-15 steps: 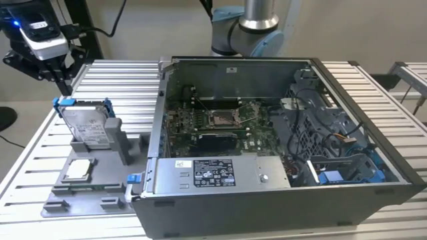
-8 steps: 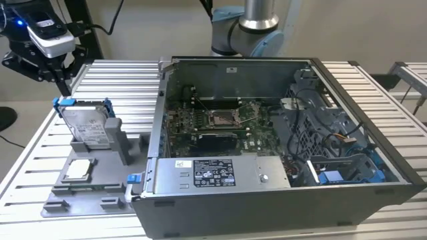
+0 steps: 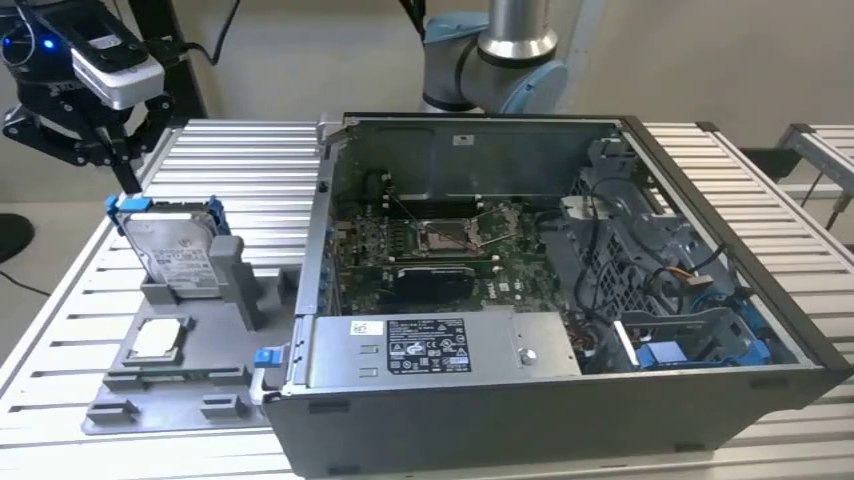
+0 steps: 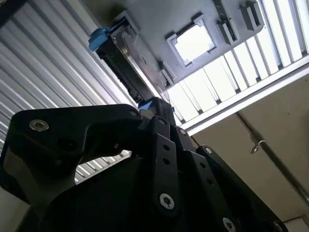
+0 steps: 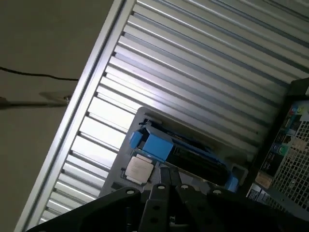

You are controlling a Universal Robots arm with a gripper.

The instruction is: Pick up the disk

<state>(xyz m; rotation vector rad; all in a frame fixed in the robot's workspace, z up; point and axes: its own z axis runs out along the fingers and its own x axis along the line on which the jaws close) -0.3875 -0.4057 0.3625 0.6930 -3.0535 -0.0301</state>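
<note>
We see a table [image 3: 240, 160] of ribbed aluminium slats, pale and bare toward its edges; two things rest directly on it. An open computer case [image 3: 534, 425] with dark grey walls takes up the middle and the three o'clock side in the exterior view; a flat grey holder [image 3: 174, 415] lies just beside it at nine o'clock, reaching down toward seven o'clock; whether the two touch, we cannot tell.

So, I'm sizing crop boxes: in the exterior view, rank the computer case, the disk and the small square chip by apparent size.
1. computer case
2. disk
3. small square chip, clearly smaller than the disk, though it seems nearer the camera.
</note>
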